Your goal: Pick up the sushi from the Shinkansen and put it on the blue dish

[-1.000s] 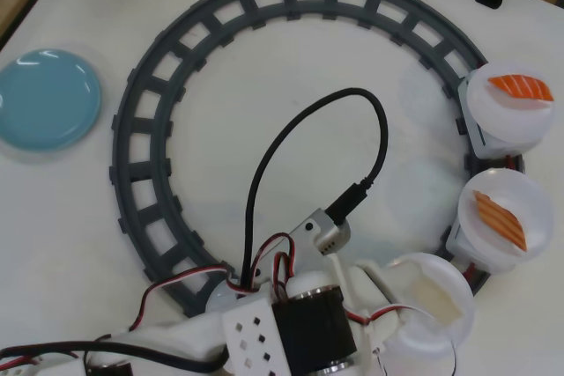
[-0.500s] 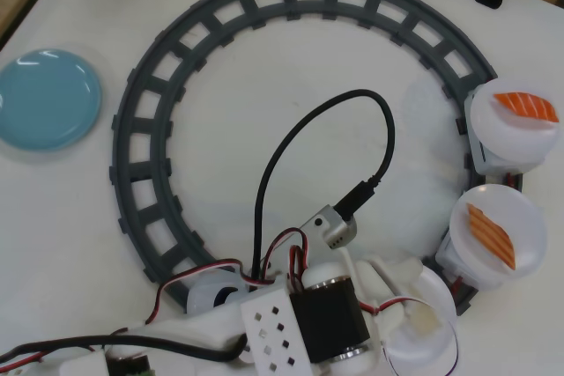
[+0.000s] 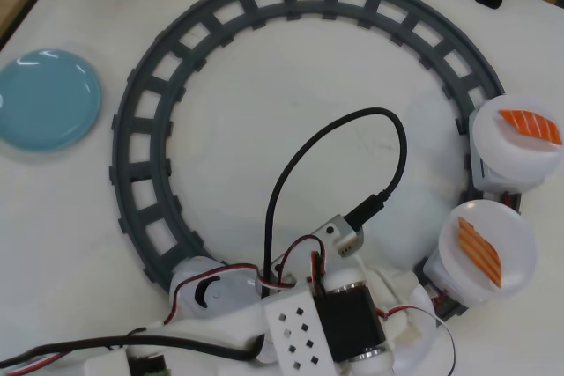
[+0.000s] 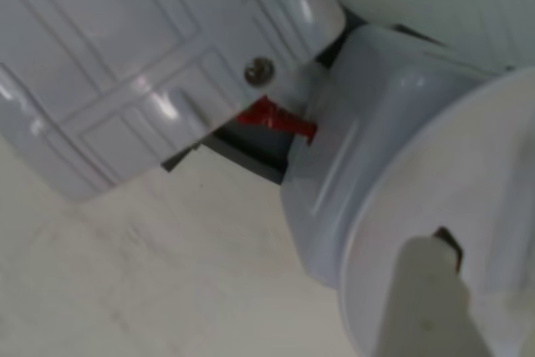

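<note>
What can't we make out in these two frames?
- Gripper: overhead view, hidden under the arm; open or shut unclear.
- Plain sushi: not identifiable; wrist view blurred, a pale shape cut by the bottom edge.
- Shinkansen nose: wrist view shows only car sides.

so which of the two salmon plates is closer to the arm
The lower plate in the overhead view, its salmon lying diagonally, sits right beside the arm. The other plate is farther up the track.

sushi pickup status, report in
Tool state unclear, hidden under arm overhead. Pale sushi not visible; salmon pieces ride the Shinkansen plates. Blue dish empty, far left.
</note>
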### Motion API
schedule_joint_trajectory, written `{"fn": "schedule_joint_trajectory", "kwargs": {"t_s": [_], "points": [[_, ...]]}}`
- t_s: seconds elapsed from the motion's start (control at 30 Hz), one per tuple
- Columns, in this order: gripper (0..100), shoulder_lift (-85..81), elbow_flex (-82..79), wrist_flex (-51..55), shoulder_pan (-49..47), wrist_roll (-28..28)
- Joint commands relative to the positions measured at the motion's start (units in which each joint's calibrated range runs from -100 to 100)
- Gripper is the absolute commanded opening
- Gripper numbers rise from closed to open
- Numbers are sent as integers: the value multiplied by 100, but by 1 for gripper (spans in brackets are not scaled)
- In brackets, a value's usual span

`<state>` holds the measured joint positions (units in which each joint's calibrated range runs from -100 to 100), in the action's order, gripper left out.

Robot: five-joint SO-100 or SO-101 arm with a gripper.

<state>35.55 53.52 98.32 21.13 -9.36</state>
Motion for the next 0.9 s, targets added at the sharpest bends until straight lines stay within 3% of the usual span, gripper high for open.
{"fn": "schedule_joint_trajectory", "kwargs": {"t_s": [0.0, 0.5, 0.87], "points": [[36, 24, 302, 41, 79, 37], [36, 115, 157, 58, 79, 42], [22, 107, -483, 32, 88, 105]]}}
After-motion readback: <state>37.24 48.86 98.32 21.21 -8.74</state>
